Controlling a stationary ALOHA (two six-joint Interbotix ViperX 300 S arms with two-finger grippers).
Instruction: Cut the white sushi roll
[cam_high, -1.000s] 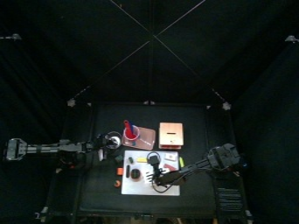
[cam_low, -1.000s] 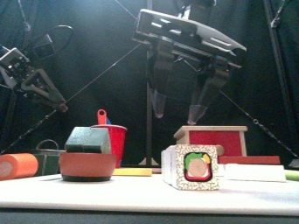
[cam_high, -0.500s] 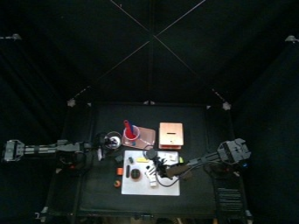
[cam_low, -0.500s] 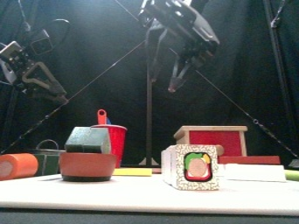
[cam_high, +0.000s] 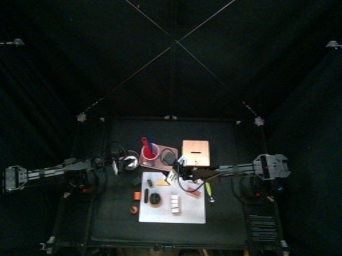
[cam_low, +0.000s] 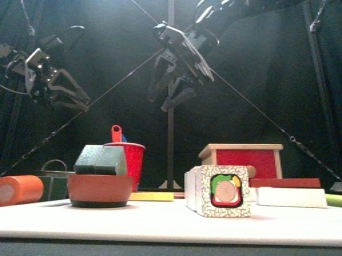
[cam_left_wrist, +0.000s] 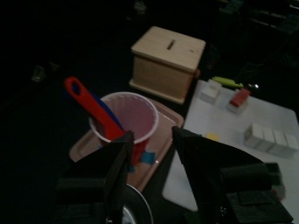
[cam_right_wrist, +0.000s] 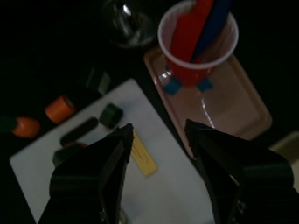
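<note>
Black curtains (cam_high: 60, 60) are closing in the pen on all sides, hanging in folds behind the table in the front view. Thin cords (cam_high: 174, 42) are crossing behind the table, running out toward the corners. The small black table (cam_high: 114, 225) is sitting mid-floor, dark bare edge showing around the items. Light is coming from above, glaring at the top of the front view; everything beyond the table is staying in deep shadow.
</note>
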